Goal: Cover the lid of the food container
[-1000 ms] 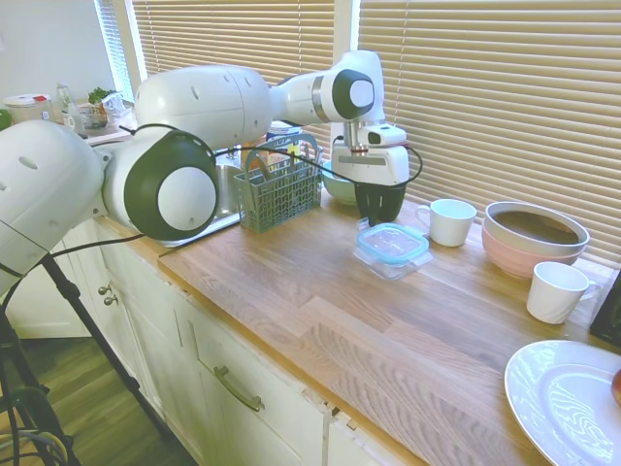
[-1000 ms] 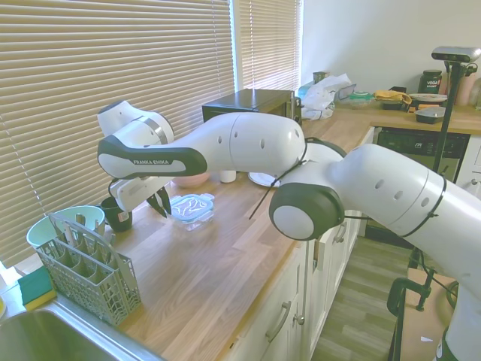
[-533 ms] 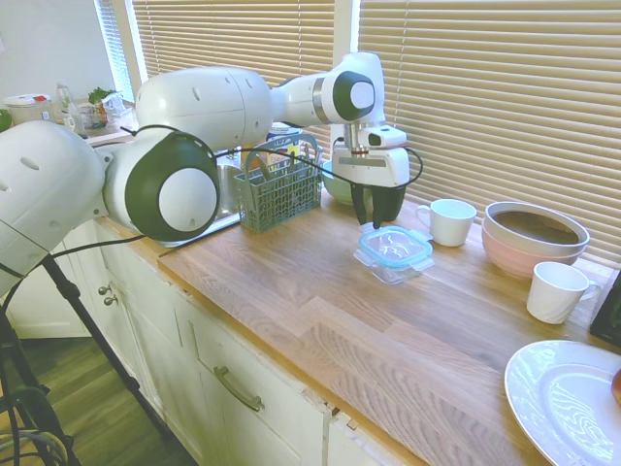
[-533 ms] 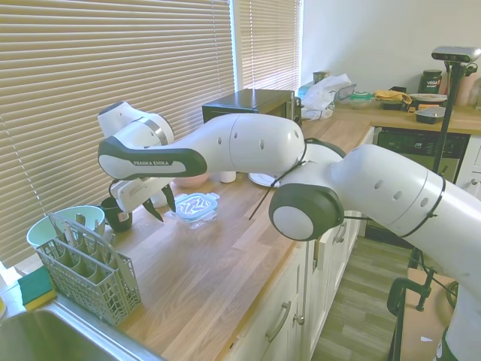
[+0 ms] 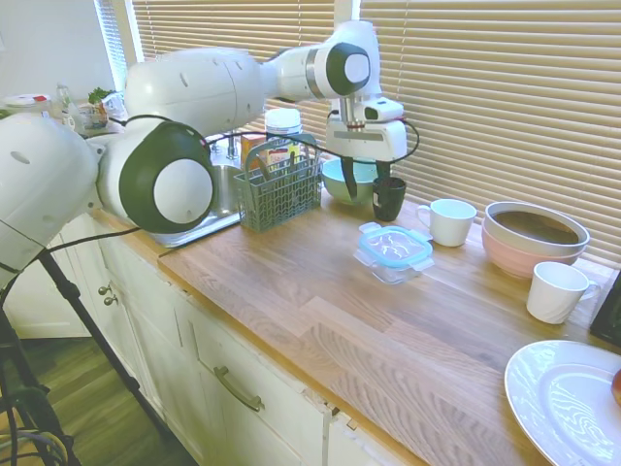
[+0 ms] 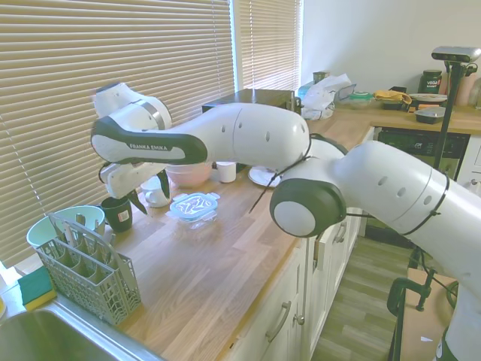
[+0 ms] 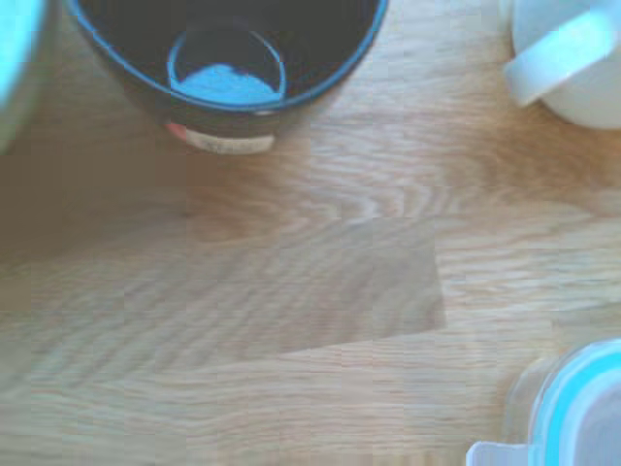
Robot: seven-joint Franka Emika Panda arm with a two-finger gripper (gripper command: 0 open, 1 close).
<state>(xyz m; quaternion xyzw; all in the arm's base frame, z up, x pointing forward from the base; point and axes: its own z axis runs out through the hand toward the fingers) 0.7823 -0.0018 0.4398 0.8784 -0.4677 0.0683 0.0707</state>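
While the lid (image 5: 392, 246) is sitting on the food container (image 5: 391, 267) on the worktop (image 5: 320, 311), the empty claw (image 5: 363, 183) is hanging wide at its 11 o'clock. Opposite, the claw (image 6: 149, 196) is hovering beside a black mug (image 6: 118, 213). Close up, lid corner (image 7: 572, 413) is showing.

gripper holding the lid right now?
No. The gripper hangs open and empty above the counter, while the lid sits on the food container.

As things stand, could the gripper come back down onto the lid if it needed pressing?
Probably yes: the gripper, open and empty, hangs just behind the lid on the food container, nothing above it.
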